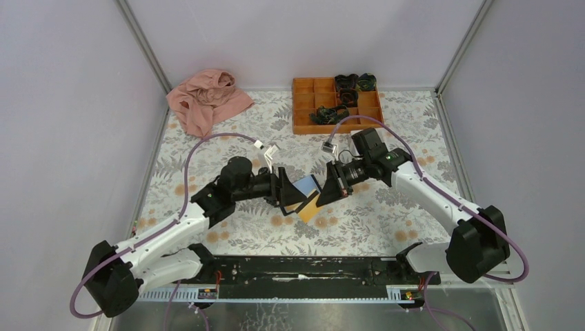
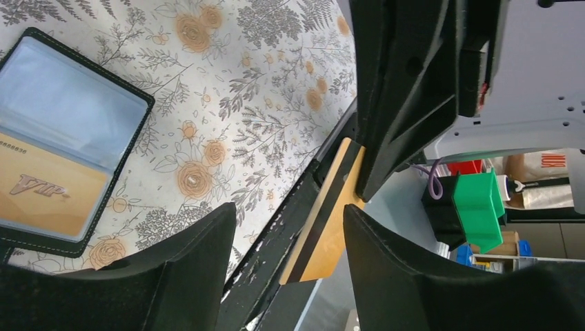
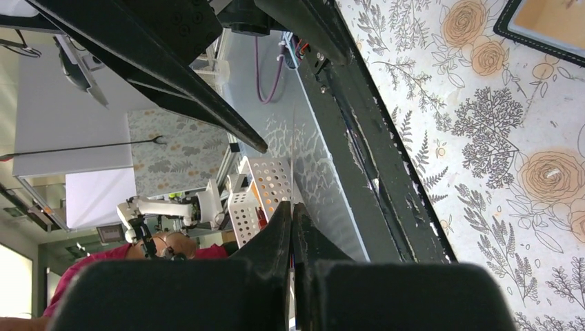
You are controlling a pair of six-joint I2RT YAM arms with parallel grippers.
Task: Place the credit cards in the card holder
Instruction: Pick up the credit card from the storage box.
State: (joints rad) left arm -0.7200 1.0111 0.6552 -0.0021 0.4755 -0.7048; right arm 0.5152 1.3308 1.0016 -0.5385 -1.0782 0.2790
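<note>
Two grippers meet over the flowery table point(image 2: 262, 83). The right gripper point(image 3: 292, 207) has its fingers shut tight on a thin orange card point(image 2: 330, 221), holding it up in the air. The left gripper point(image 2: 290, 221) has its fingers apart, one on each side of that card. The black card holder point(image 2: 69, 96) lies open on the table, with another orange card point(image 2: 48, 196) in its pocket.

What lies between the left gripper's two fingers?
A credit card, orange-yellow with a dark stripe and pinched by the shut right gripper, stands in the gap of the open left gripper. The left wrist view shows it.
</note>
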